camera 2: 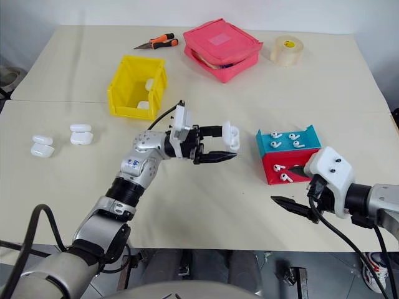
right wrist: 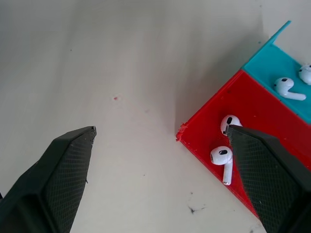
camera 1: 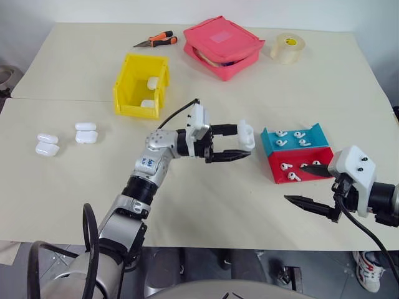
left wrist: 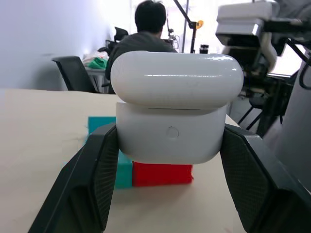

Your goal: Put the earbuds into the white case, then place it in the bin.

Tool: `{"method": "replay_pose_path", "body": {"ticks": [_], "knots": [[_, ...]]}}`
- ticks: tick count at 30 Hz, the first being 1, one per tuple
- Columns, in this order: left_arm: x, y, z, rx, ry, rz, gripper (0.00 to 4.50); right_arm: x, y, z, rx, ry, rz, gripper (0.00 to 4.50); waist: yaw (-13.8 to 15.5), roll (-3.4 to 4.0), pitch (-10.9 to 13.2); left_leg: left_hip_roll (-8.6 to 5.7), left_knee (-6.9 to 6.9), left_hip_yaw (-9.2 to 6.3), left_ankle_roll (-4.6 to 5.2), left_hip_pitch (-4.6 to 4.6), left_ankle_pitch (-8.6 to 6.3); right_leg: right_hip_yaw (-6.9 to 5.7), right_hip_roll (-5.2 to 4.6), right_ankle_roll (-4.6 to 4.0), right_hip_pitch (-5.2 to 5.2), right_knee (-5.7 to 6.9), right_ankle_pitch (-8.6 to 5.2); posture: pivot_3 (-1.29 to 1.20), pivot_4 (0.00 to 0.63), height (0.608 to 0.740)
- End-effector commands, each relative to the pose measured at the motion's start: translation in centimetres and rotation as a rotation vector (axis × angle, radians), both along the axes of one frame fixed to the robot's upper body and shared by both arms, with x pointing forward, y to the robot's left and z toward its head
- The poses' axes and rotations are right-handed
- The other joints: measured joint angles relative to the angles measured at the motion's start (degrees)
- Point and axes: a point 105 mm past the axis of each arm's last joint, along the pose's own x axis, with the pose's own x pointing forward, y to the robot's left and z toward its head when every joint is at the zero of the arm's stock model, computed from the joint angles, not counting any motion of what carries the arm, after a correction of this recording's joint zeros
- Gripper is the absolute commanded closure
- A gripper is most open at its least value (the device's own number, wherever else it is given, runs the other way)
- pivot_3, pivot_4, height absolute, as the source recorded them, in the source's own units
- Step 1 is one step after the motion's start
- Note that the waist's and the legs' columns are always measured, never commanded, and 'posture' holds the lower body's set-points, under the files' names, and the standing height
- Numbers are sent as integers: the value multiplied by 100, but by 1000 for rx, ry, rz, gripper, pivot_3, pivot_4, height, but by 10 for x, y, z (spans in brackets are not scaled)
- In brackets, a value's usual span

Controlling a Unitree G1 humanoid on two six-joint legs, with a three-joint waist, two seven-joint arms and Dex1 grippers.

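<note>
Above the matte table (camera 1: 206, 199), left gripper (camera 1: 240, 145) clamps the glossy rounded white case (camera 1: 247, 135); right gripper (camera 1: 308, 185) gapes.

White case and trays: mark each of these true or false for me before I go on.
1. The left gripper holds a white case with its lid ajar. True.
2. The right gripper is shut on an earbud. False: its fingers stand wide apart and hold nothing.
3. Earbuds lie in both the teal and the red part of the tray. True.
4. The yellow bin is empty. False: two white cases lie inside it.
5. Two pairs of white cases lie on the table on the robot's left. True.
6. The tape roll stands inside the pink pouch. False: it stands on the table beside the pouch.
</note>
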Motion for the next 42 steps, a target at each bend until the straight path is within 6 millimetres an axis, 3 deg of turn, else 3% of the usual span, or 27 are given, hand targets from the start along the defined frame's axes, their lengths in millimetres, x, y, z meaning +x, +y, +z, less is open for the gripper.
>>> {"method": "replay_pose_path", "body": {"ticks": [1,3,8,14,16,20,28,32,42], "knots": [[9,-6,12,-10,14,30,1742,5,-1,9,-21,-47,12,0,1,-1,1,0,1,-1,1,-2,0,0,0,2,0,-1,1,0,150,740],[6,-9,6,37,-53,15,1742,7,1,10,-14,-55,18,0,1,-1,1,-2,2,1,1,-2,-1,1,0,3,0,-2,2,0,150,740],[-25,-13,-3,41,-168,-144,1742,12,-4,9,-33,-73,3,0,0,0,0,-1,-1,2,0,-7,-3,-2,1,3,-2,-11,2,0,150,740],[-55,-14,-23,35,-164,-183,1742,20,-23,5,-125,-73,-38,0,1,0,0,-2,4,3,3,-12,-8,-1,-3,6,-1,-16,3,0,150,740],[-57,-13,-25,24,-156,-145,1742,23,-30,2,-156,-63,-57,190,2,0,0,-1,8,0,3,-11,-7,-1,-4,6,-1,-12,3,0,150,740],[-61,-11,-25,-3,-126,-92,1742,25,-35,-3,-216,-18,-60,1222,-8,4,-2,0,14,2,3,-4,-7,3,-11,5,0,-15,4,0,150,740],[-66,-10,-26,-11,-131,-56,1742,38,-37,-3,-295,-11,-10,1222,-16,6,-3,4,19,2,3,1,-5,4,-13,2,0,-12,4,0,150,740],[-68,-12,-25,-26,-139,-59,1742,47,-39,-5,-354,0,35,2085,-10,6,-3,4,18,1,3,0,-5,2,-18,2,0,-13,4,0,150,740],[-79,-8,-30,-18,-131,-77,1742,66,-49,-10,-477,32,93,2085,-18,7,-3,4,16,6,5,-4,-6,-4,-24,3,-2,-13,5,0,150,740]]}}
